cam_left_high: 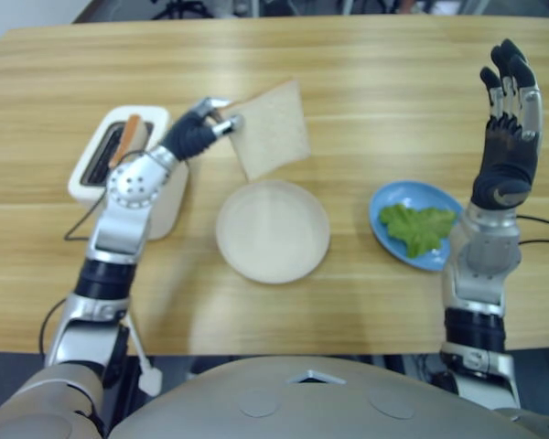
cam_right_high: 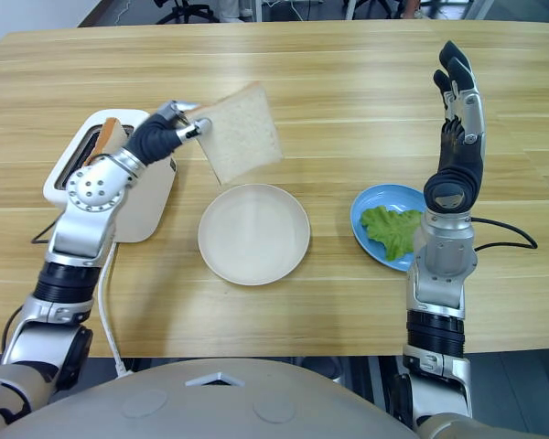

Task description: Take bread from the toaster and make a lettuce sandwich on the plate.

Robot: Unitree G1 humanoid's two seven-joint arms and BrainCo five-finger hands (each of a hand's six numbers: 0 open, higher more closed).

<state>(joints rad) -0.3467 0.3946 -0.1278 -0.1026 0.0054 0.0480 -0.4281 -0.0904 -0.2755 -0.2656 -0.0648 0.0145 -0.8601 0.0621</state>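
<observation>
One bread slice (cam_left_high: pixel 270 128) is out of the toaster (cam_right_high: pixel 137 206) and held in the air, tilted, above the far edge of the plate (cam_left_high: pixel 273 230) without touching it. The left hand (cam_left_high: pixel 197 133) grips it by one corner, fingers closed on the crust.

A brown-edged piece (cam_left_high: pixel 128 137) stands in the toaster slot. It is probably a second slice, though the left hand partly hides it.

No bread or lettuce lies on the plate yet. The lettuce (cam_left_high: pixel 419 226) lies in the blue dish (cam_left_high: pixel 398 194), just to the right of the plate.

The right hand (cam_left_high: pixel 508 119) is raised upright above the table (cam_left_high: pixel 393 91) beside the dish, fingers extended, holding nothing.

Status: extraction of the first slice is done. Still to do, by judgement: set this slice on the plate, add the lettuce, then fetch and place the top slice.
</observation>
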